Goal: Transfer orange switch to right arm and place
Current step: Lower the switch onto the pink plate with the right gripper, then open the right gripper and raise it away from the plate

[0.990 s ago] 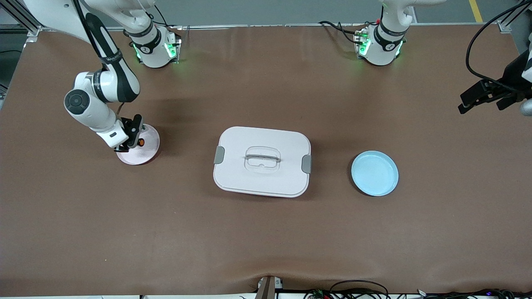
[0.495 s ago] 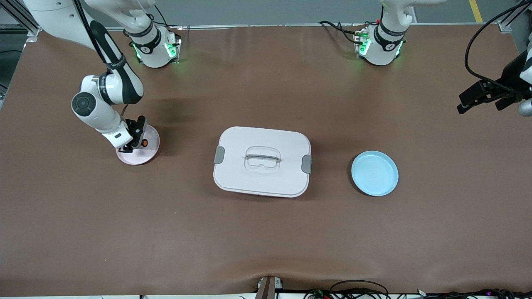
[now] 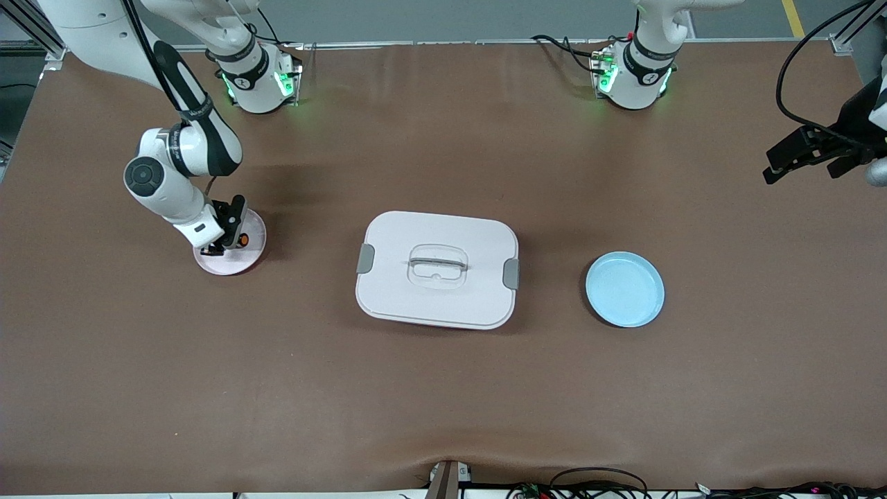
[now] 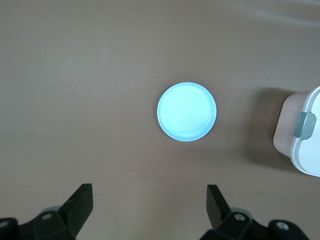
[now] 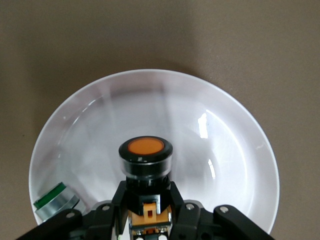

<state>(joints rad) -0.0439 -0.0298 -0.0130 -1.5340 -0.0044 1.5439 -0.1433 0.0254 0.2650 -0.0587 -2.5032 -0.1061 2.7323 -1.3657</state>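
Orange cap up, the switch (image 5: 145, 156) sits clamped between the fingers of the right gripper (image 3: 232, 239), directly over the pink plate (image 3: 251, 225) at the right arm's end of the table. The right wrist view shows the black body pinched low and the plate's white interior spread beneath it; whether the switch already touches the plate cannot be told.

Step in hand, as judged: placing. The grasp appears to be done, so what remains is to lower the switch straight onto bare plate, part the fingers only once it rests there, and lift vertically so that the stubby body does not tip or roll.

A green-and-white part (image 5: 55, 200) lies in the same plate, close against its rim and beside the gripper. It is the one obstacle: the set-down spot should stay on the open middle of the plate, apart from that part.

Near the middle of the table stands a white lidded box (image 3: 436, 269) with grey latches and a handle in its lid. Toward the left arm's end lies a blue plate (image 3: 624, 289), bare, well apart from the box.

Over the edge of the table at the left arm's end, the left gripper (image 3: 807, 161) waits with its fingers (image 4: 78, 202) spread wide and nothing between them.
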